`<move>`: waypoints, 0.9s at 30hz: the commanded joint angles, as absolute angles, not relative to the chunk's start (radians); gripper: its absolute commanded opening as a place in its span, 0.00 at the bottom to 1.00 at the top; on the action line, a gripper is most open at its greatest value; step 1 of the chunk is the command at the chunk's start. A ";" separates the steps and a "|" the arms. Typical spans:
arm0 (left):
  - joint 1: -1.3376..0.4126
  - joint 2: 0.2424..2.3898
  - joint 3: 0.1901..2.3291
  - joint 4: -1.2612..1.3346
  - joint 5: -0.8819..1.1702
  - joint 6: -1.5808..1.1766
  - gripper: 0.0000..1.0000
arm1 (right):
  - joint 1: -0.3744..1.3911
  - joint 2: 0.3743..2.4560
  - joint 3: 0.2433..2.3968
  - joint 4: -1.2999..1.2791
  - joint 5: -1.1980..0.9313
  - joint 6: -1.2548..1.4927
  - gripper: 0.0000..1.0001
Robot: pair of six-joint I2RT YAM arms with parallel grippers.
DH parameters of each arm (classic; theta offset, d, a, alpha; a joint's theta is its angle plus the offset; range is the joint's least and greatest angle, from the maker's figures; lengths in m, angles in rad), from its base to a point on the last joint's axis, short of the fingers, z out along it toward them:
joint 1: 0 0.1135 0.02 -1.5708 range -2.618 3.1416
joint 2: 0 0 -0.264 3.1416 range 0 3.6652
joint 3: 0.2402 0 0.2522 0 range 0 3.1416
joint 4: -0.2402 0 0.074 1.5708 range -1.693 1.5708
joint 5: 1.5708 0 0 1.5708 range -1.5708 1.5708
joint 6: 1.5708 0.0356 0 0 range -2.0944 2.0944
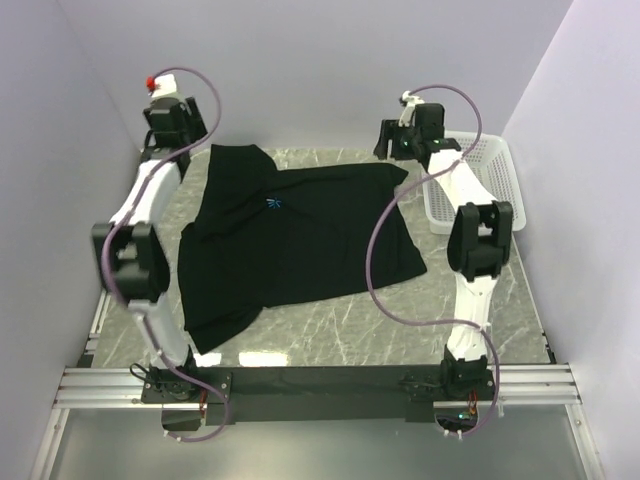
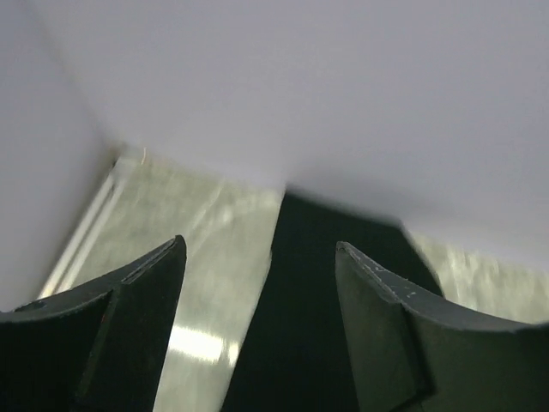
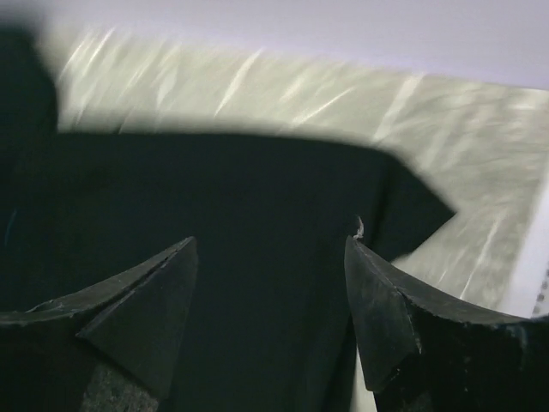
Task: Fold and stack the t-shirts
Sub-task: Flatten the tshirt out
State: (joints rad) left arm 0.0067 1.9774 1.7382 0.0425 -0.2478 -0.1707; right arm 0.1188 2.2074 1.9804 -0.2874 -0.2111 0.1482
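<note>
From above, your black t-shirt [image 1: 300,240] lies spread and rumpled across the middle of the table [image 1: 400,320], and the white basket [image 1: 480,180] sits at the far right edge. Your left gripper [image 1: 168,120] hangs by the far left corner, and your right gripper [image 1: 402,140] hangs over the shirt's far right part. In the left wrist view, the fingers [image 2: 137,292] are parted and empty, with the shirt's edge below. In the right wrist view, the fingers [image 3: 154,283] are spread and empty, with black cloth beneath.

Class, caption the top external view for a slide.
Black t-shirt lies spread on the table; left gripper and right gripper, both open, hover by its far corners; white basket at right.
</note>
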 commanded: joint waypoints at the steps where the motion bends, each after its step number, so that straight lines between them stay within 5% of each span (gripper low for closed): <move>1: 0.029 1.696 1.634 -0.239 -0.206 -0.334 0.75 | 0.123 1.976 1.901 -0.392 -0.521 -0.182 0.76; 6: 0.090 1.326 1.203 -0.391 0.034 -0.582 0.84 | 0.124 1.745 1.646 -0.734 -0.788 -0.726 0.76; 10: 0.123 1.097 0.956 -0.501 0.115 -0.794 0.83 | 0.126 1.609 1.453 -1.029 -0.747 -1.177 0.75; 19: 0.141 0.983 0.750 -0.687 0.144 -0.992 0.83 | 0.120 1.402 1.017 -0.934 -0.474 -1.299 0.73; 27: 0.143 1.052 0.718 -0.761 0.025 -1.081 0.81 | 0.120 1.404 0.923 -0.802 -0.384 -1.276 0.72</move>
State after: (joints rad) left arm 0.1371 1.0225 0.7315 -0.7277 0.0795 -1.0176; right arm 0.1246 1.4216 0.9302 -0.8898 -0.4316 -1.2560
